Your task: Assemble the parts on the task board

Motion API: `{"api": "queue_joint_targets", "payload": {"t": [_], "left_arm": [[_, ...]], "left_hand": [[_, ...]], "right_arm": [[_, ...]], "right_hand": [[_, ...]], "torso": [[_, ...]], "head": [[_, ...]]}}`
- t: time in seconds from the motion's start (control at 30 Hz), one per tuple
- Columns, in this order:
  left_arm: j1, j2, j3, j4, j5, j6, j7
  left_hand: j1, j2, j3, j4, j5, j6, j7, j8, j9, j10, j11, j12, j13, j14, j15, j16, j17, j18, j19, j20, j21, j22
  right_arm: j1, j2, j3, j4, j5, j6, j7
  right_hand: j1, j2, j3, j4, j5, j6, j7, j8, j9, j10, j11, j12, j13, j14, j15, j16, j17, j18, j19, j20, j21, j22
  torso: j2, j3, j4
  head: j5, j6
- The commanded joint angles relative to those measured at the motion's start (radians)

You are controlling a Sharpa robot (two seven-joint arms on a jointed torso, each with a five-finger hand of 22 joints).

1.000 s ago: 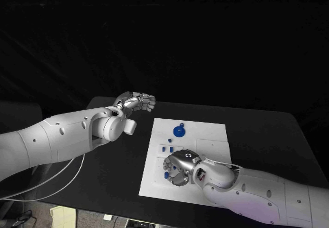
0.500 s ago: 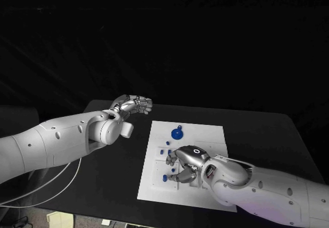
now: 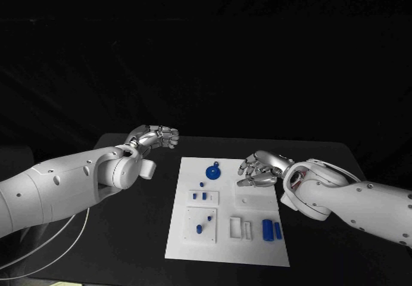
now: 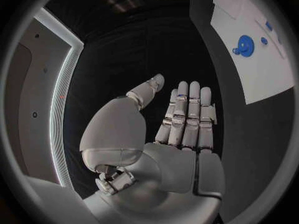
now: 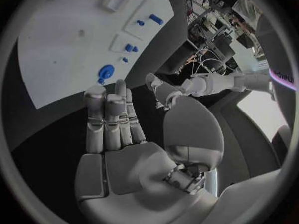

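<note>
right hand hiding task board corner, empty

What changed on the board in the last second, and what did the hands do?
The right hand lifted off the near part of the board and drew back to its far right edge, holding nothing. That uncovered two blue parts lying near the board's right side. The left hand stayed off the board's far left corner, and the round blue part stayed put.
</note>
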Motion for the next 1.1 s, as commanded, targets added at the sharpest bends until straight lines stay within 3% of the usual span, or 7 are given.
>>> {"api": "queue_joint_targets", "payload": {"t": [0.03,0.07,0.1,0.13,0.37,0.73,1.1], "left_arm": [[0.000,0.002,0.000,-0.002,0.014,0.019,0.016],[-0.001,0.002,-0.001,-0.002,0.015,0.021,0.016],[-0.001,0.000,-0.002,-0.001,0.015,0.023,0.015],[-0.002,-0.002,-0.003,0.000,0.015,0.024,0.015],[-0.008,-0.010,-0.012,0.002,0.020,0.037,0.016],[-0.016,-0.015,-0.016,0.011,0.024,0.057,0.020],[-0.018,-0.015,-0.019,0.012,0.027,0.077,0.032]], "left_hand": [[-0.007,0.003,-0.004,0.004,-0.006,-0.007,0.003,0.006,-0.001,-0.005,-0.002,0.002,-0.001,-0.003,0.004,-0.005,0.002,0.017,0.002,0.005,-0.006,0.002],[-0.008,0.003,-0.004,0.004,-0.006,-0.007,0.003,0.006,-0.001,-0.005,-0.002,0.002,-0.001,-0.003,0.004,-0.005,0.003,0.017,0.002,0.005,-0.006,0.002],[-0.009,0.003,-0.005,0.005,-0.006,-0.007,0.003,0.007,-0.002,-0.005,-0.002,0.002,-0.001,-0.003,0.004,-0.006,0.003,0.017,0.002,0.005,-0.006,0.002],[-0.010,0.003,-0.005,0.005,-0.006,-0.007,0.003,0.007,-0.002,-0.005,-0.002,0.002,-0.002,-0.003,0.004,-0.006,0.003,0.017,0.002,0.005,-0.006,0.002],[-0.019,0.003,-0.009,0.012,-0.007,-0.008,0.003,0.007,-0.003,-0.006,-0.002,0.002,-0.002,-0.003,0.004,-0.009,0.007,0.017,0.002,0.005,-0.009,0.003],[-0.042,-0.008,-0.019,0.027,-0.015,-0.011,0.004,0.008,-0.006,-0.008,-0.002,0.002,-0.003,-0.003,0.004,-0.016,0.014,0.017,0.002,0.005,-0.014,0.006],[-0.096,-0.034,-0.047,0.058,-0.027,-0.015,0.005,0.010,-0.010,-0.012,-0.001,0.001,-0.005,-0.004,0.005,-0.027,0.025,0.017,0.001,0.006,-0.022,0.010]], "right_arm": [[-0.001,-0.011,-0.002,-0.004,0.116,0.176,-0.076],[-0.001,-0.016,-0.002,-0.006,0.117,0.194,-0.091],[-0.001,-0.022,-0.003,-0.007,0.116,0.216,-0.114],[-0.002,-0.027,-0.003,-0.008,0.115,0.231,-0.133],[-0.002,-0.064,-0.006,-0.019,0.143,0.374,-0.289],[-0.015,-0.115,-0.018,0.010,0.168,0.433,-0.337],[-0.026,-0.137,-0.064,0.017,0.191,0.469,-0.385]], "right_hand": [[-0.015,0.017,-0.013,0.012,-0.001,0.000,-0.014,0.003,0.009,-0.005,-0.033,0.228,0.194,-0.008,-0.031,0.006,0.001,0.101,0.007,-0.006,-0.002,0.015],[-0.027,0.029,-0.014,0.022,-0.005,0.001,-0.015,0.004,0.011,-0.020,-0.033,0.289,0.248,0.000,-0.035,0.015,0.006,0.101,0.014,-0.008,0.003,0.017],[-0.035,0.028,-0.018,0.020,0.002,0.003,-0.036,0.004,0.015,-0.047,-0.045,0.407,0.351,0.009,-0.022,0.033,0.019,0.101,0.026,-0.015,0.014,0.022],[-0.046,0.043,-0.014,0.032,-0.004,0.011,-0.023,0.008,0.020,-0.064,-0.044,0.444,0.384,0.010,-0.034,0.041,0.027,0.101,0.028,-0.016,0.017,0.021],[-0.116,0.081,-0.015,0.054,-0.007,0.002,-0.022,0.007,0.050,-0.103,-0.042,0.632,0.539,0.007,-0.036,0.107,0.096,0.101,0.042,-0.033,0.064,0.025],[-0.216,0.125,-0.020,0.070,-0.009,0.027,-0.033,0.021,0.077,-0.107,-0.051,0.667,0.569,0.004,-0.045,0.124,0.123,0.101,0.035,-0.040,0.091,0.023],[-0.271,0.150,-0.012,0.042,-0.008,0.037,-0.038,0.023,0.093,-0.104,-0.057,0.671,0.574,0.005,-0.049,0.128,0.134,0.101,0.029,-0.043,0.107,0.022]], "torso": [[-0.006,0.0005,-0.0069],[-0.007,0.0011,-0.0081],[-0.009,0.0015,-0.0085],[-0.009,0.0018,-0.0085],[-0.016,0.0051,-0.0103],[-0.021,0.0034,-0.0112],[-0.021,0.0008,-0.0130]], "head": [[-0.013,-0.001],[-0.015,-0.001],[-0.018,-0.001],[-0.020,-0.002],[-0.034,-0.005],[-0.046,-0.004],[-0.053,-0.003]]}}
